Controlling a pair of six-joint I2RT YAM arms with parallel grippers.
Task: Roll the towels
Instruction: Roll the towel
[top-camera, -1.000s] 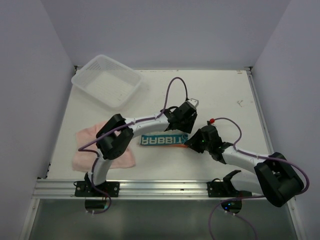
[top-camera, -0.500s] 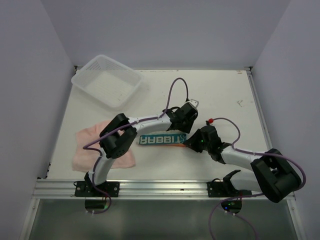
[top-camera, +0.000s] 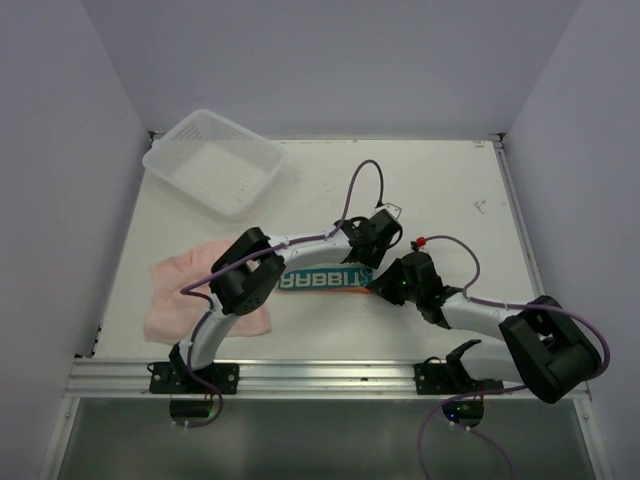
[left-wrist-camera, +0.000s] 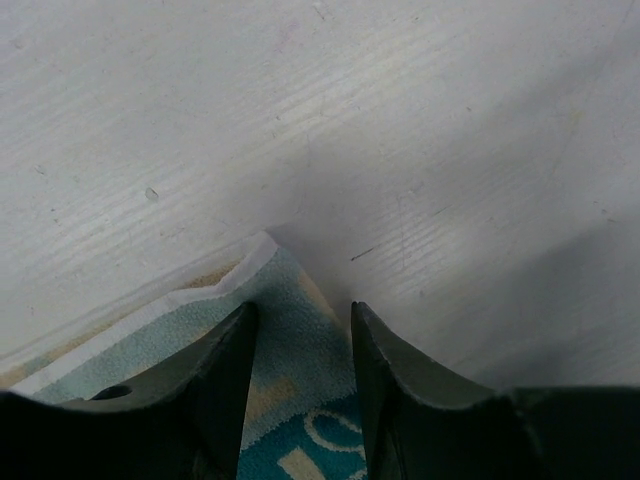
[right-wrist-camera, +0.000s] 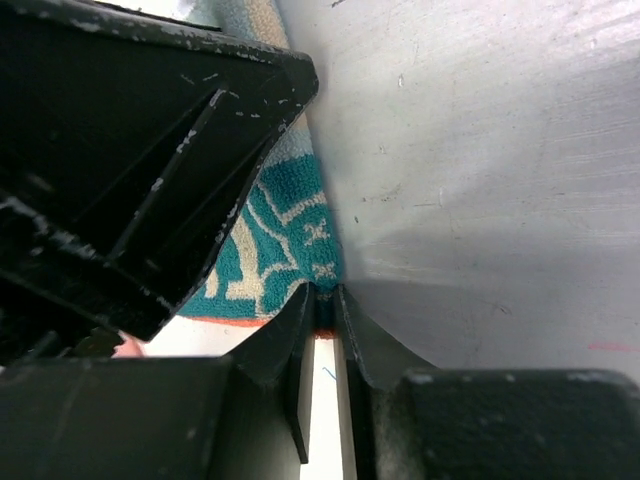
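The printed teal and white towel (top-camera: 320, 279) lies flat as a narrow strip in the middle of the table, letters up. My left gripper (top-camera: 363, 260) is at its far right corner. In the left wrist view my left gripper (left-wrist-camera: 300, 325) is open, with its fingers on either side of the towel's corner (left-wrist-camera: 290, 300). My right gripper (top-camera: 377, 287) is at the towel's near right corner. In the right wrist view my right gripper (right-wrist-camera: 325, 297) is shut on the towel's orange edge (right-wrist-camera: 275, 245). The pale pink towel (top-camera: 185, 290) lies crumpled at the left, partly under my left arm.
A white mesh basket (top-camera: 213, 162) stands at the back left. The left gripper's black body (right-wrist-camera: 130, 150) fills the upper left of the right wrist view, close to my right fingers. Walls close the table on three sides.
My left gripper has moved a little nearer and down onto the towel's right end. The right gripper has closed on the near corner.
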